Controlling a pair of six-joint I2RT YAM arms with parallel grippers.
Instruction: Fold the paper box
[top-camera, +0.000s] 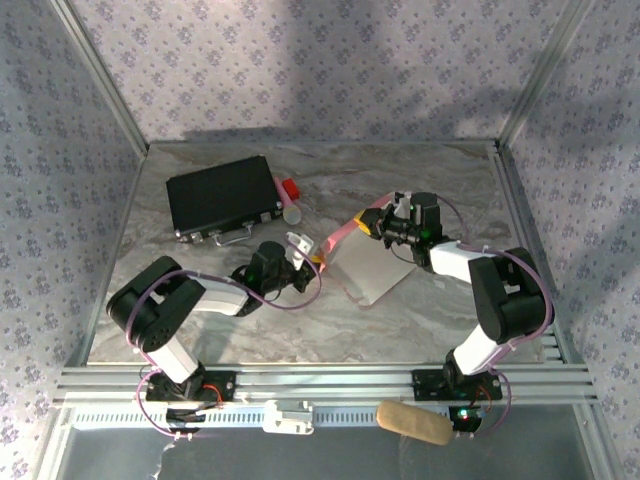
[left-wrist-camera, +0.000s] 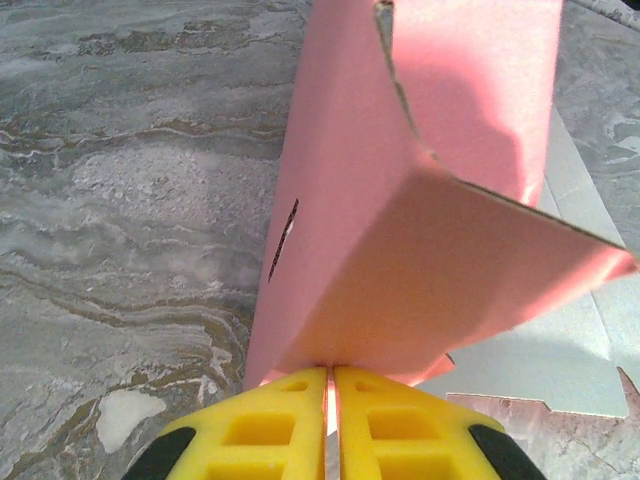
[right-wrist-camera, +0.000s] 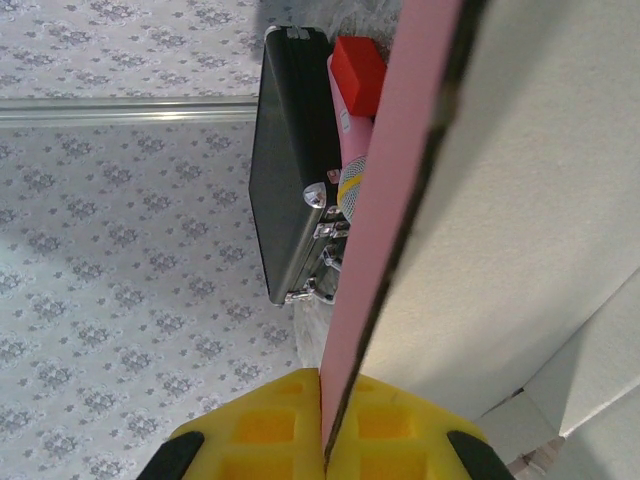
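Observation:
The paper box lies partly unfolded mid-table, its whitish inner side up and a pink flap raised along its far-left edge. My left gripper meets the sheet's left corner. In the left wrist view its yellow fingers are shut on the bottom edge of an upright pink panel with a slot in it. My right gripper holds the raised flap about midway along its edge. In the right wrist view it is shut on the thin pink flap, with the pale inner side to the right.
A black case with metal latches lies at the back left, with a red block and a pale cylinder beside it. The case and the red block stand beyond the flap. Patterned walls enclose the marbled table.

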